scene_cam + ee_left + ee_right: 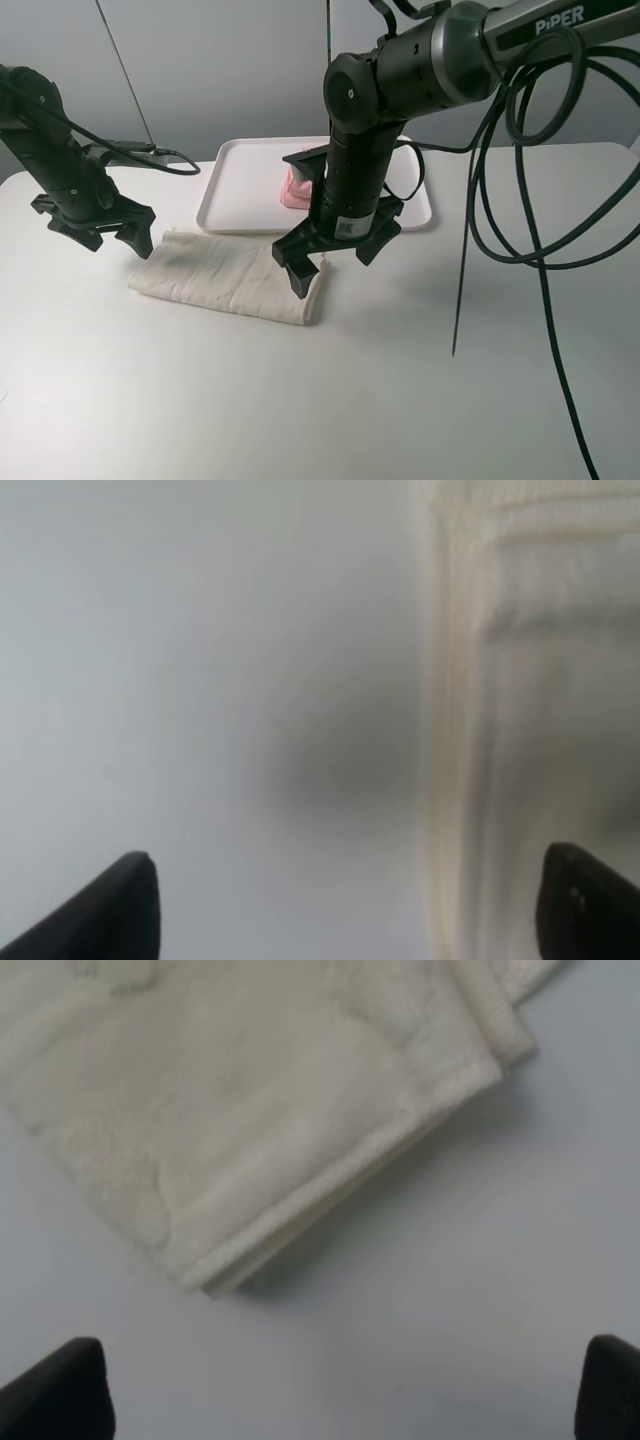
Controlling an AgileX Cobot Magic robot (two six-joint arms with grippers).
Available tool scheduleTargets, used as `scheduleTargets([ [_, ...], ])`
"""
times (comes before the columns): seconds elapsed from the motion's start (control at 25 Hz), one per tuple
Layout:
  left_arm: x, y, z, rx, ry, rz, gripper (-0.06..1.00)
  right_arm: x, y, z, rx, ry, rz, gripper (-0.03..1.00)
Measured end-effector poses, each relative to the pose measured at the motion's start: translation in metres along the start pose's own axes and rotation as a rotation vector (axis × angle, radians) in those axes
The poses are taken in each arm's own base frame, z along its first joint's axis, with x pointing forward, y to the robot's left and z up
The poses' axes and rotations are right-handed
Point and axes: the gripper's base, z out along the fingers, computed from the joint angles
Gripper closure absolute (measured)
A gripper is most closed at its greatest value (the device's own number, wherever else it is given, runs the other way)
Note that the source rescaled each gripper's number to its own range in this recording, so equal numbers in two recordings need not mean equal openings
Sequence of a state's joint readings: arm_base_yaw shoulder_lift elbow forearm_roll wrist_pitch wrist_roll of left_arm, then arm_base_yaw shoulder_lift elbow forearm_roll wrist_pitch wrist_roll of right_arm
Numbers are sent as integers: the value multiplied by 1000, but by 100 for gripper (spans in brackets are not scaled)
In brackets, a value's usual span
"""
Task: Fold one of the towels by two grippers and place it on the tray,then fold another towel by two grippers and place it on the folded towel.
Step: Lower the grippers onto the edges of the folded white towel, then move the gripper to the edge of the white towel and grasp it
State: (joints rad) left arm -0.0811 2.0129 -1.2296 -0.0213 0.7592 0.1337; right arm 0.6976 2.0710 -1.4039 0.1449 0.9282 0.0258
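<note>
The cream-white terry cloth towel (230, 278) looks soft and limp; left pincer (108, 238) and right pincer (335, 258) gape apart at its ends, whose corners seem best to pinch.

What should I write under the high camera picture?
Left gripper and right gripper, open, hover at the ends of a folded cream towel; pink towel lies on the tray.

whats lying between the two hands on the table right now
The cream-white towel, folded, lies on the table between the open left hand and the open right hand. The exterior high view shows it.
</note>
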Motion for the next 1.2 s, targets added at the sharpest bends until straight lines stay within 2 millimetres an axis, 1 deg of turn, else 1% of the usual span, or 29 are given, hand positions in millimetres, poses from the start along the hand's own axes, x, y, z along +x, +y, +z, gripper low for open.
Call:
scheduleTargets([
  [0.4,4,1,30,-6,75,-9,-3,1,2,0,-20,11,-11,-3],
  [0.8,3,2,32,-12,89,-24,-3,0,2,-1,-24,7,18,-3],
  [0.88,3,2,32,-13,89,-27,-3,-3,3,-4,-24,-5,43,-3],
  [1.04,3,2,32,-15,90,-27,-3,-17,5,-8,-30,-31,78,-3],
  [1.12,3,2,32,-16,90,-26,-3,-24,5,-2,-30,-13,103,-3],
  [1.2,3,3,32,-18,92,-23,-3,-30,5,8,-29,9,123,-3],
])
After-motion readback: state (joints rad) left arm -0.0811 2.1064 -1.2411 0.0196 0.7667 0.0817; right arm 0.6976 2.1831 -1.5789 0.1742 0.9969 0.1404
